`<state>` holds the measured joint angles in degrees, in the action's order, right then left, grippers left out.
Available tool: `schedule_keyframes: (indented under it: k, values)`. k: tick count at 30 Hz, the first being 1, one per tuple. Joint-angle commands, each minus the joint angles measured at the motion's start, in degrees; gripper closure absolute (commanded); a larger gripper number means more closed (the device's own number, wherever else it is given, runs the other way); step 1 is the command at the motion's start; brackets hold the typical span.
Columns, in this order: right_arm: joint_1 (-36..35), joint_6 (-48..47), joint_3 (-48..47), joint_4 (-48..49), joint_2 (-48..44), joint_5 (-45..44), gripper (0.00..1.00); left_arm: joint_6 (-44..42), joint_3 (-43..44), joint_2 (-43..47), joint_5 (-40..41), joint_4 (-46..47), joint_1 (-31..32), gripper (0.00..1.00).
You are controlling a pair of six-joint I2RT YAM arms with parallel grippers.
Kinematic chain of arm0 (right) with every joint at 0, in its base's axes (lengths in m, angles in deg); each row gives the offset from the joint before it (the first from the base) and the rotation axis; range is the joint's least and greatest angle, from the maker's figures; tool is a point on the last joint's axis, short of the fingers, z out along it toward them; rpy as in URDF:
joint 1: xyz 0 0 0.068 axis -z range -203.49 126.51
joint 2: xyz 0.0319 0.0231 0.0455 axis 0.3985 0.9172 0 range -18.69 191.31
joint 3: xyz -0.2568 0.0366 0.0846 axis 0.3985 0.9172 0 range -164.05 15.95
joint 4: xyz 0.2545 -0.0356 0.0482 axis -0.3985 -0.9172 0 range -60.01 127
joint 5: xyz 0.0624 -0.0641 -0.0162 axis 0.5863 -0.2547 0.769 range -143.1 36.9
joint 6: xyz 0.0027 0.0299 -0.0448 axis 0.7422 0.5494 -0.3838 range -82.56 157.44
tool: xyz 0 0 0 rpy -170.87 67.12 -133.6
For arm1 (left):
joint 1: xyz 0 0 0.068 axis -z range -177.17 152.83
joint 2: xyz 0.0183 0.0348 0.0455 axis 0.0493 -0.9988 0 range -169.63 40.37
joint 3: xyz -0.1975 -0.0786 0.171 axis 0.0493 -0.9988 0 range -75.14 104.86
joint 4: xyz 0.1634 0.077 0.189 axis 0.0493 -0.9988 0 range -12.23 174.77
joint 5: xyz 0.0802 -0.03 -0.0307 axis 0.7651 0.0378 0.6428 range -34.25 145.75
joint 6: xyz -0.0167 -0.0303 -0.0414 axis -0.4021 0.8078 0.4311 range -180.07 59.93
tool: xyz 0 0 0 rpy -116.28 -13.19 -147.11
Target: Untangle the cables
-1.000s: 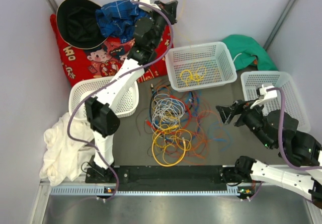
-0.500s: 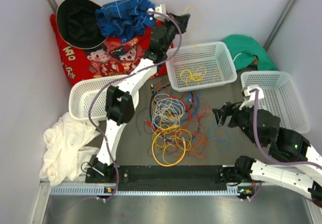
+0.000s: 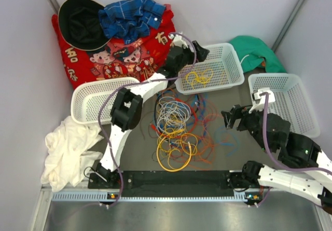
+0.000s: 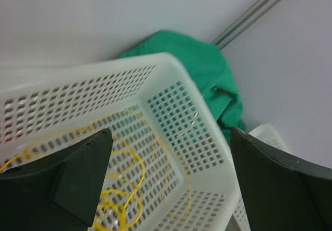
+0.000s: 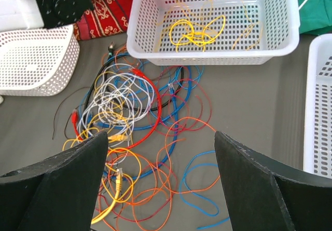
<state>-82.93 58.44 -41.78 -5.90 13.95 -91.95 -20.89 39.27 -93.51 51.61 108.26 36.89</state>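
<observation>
— What is happening at the desk (image 3: 136, 150) here?

— The left tool (image 4: 168, 137) is hovering over the far middle basket (image 3: 210, 87), its fingers standing wide apart with nothing between them. A loose yellow cable (image 3: 198, 77) is lying on the basket floor beneath it. This reads as the drop-off end of a sorting pass.

— And the rest of the cables (image 3: 174, 130)?

— They are lying in a tangle on the desk just in front of that basket, between the two arms. Grey-white coils are sitting at the middle and yellow loops on the near side, with red, blue and orange strands trailing to the right. Neither tool is touching them.

— What is the right arm doing?

— The right tool (image 5: 161, 137) is hanging above the right side of the tangle, its jaws apart and empty, looking down on the orange and blue strands.

— So what is the next move calling for?

— Probably closing on a single strand at a free end or outer loop. Then lifting it slowly, so that it is sliding out rather than dragging the whole knot. The outlying blue loop (image 5: 182, 184) is looking like the easiest candidate, and the grey-white coils the most interlocked.
</observation>
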Motion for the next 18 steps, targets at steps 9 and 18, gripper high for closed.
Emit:
schedule_keyframes:
  k: [9, 18]
  values:
    - [-0.41, 3.61, 6.57, 1.58, -1.09, 2.99, 0.17, -2.09, -25.24, 33.05, 11.87, -14.33, -0.23, 0.01]
    - [-0.41, 7.74, 16.42, 6.32, 6.26, 15.03, 0.16, -0.69, -46.61, 55.91, 16.87, -32.86, 8.2, 0.01]
